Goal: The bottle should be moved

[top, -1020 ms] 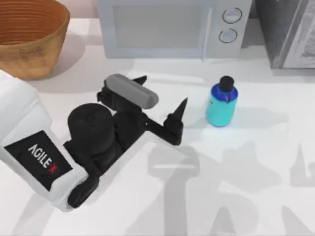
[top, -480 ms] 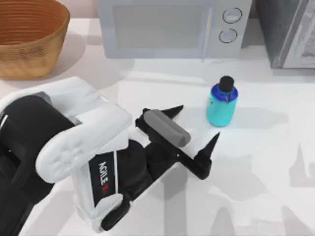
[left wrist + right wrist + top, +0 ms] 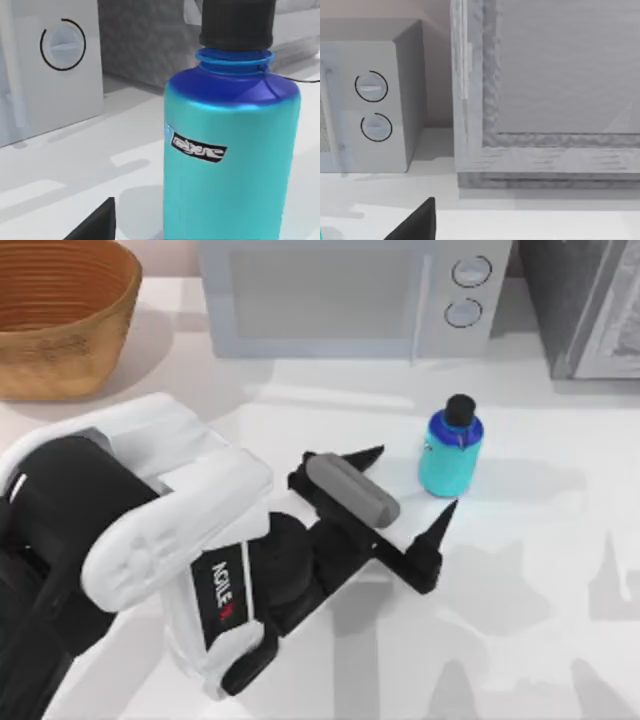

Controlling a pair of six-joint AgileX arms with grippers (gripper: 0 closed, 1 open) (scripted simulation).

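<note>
The bottle stands upright on the white table, right of centre, in front of the microwave; it has a turquoise body, a blue shoulder and a black cap. My left gripper is open just to the bottle's left and near side. Its fingertips are spread wide and the bottle sits just beyond the gap, apart from both. In the left wrist view the bottle looms close, with one dark finger low in the picture. My right arm stays parked off to the right, its wrist camera facing the microwave and cabinet.
A grey microwave with two round knobs runs along the back edge, close behind the bottle. A grey cabinet stands at the back right. A woven basket sits at the back left. Bare tabletop lies right of and in front of the bottle.
My left arm has swung from the table's left toward the bottle, the open gripper travelling right and toward the front. The bottle has not moved.
</note>
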